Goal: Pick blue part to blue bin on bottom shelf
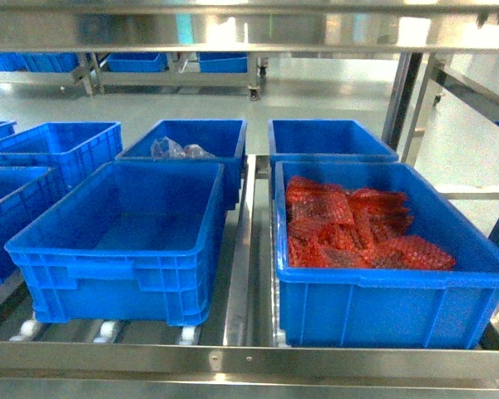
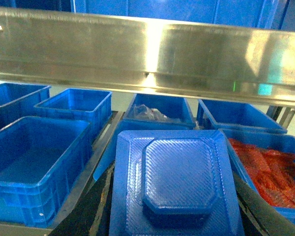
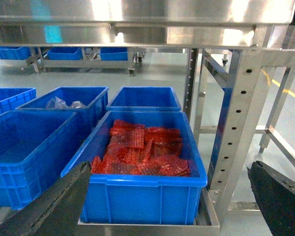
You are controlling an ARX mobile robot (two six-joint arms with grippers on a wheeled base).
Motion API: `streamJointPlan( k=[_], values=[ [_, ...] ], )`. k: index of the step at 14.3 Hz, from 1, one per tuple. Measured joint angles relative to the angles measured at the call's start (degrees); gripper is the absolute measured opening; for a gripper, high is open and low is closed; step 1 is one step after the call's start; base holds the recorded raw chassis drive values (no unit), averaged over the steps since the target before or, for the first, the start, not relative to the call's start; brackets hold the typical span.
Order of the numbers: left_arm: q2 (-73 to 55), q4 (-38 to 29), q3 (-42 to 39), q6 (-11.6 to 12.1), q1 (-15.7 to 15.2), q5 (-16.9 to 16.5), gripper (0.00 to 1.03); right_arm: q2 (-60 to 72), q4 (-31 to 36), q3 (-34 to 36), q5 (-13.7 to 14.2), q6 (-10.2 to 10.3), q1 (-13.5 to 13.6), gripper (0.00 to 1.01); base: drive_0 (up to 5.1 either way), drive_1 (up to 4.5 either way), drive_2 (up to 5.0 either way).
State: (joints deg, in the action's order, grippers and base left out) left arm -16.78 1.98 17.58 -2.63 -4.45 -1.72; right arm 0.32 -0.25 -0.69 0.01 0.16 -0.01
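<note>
The carry step is in hand: the left gripper (image 2: 177, 221) holds the blue ribbed plastic part with a raised octagonal centre (image 2: 179, 184), which fills the lower middle of the left wrist view. The dark fingers (image 2: 96, 211) flank it on both sides, so I judge them clamped on it. The part sits in front of the bottom shelf of the stainless steel rack (image 1: 249, 359), below the shiny upper rail (image 2: 147, 54), not yet over any bin.

The right gripper (image 3: 172, 196) stands wide open and empty, its fingers at the lower left and lower right of the right wrist view.

The next move calls for carrying the part forward under the rail and over the empty blue plastic bin (image 1: 129, 241) at the lower left of the head view, then releasing it. That looks the likeliest target.

Counted in the head view: one part, though not seen there; four whole bins in the centre, with further ones cut off at the left edge. One holds red mesh pieces (image 1: 358, 229), one behind holds clear plastic bags (image 1: 179, 150).
</note>
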Motion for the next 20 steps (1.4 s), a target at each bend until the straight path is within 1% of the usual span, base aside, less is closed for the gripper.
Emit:
streamJointPlan(
  k=[17,20],
  values=[
    [0.0,0.1,-0.2,0.0,0.0,0.0,0.43,0.0,-0.1,0.0,0.0,0.0,0.0,0.98,0.0,0.0,0.0],
    [0.3,0.0,-0.2,0.0,0.0,0.0,0.43,0.0,0.0,0.0,0.0,0.0,0.0,0.98,0.0,4.08,-4.0]
  ],
)
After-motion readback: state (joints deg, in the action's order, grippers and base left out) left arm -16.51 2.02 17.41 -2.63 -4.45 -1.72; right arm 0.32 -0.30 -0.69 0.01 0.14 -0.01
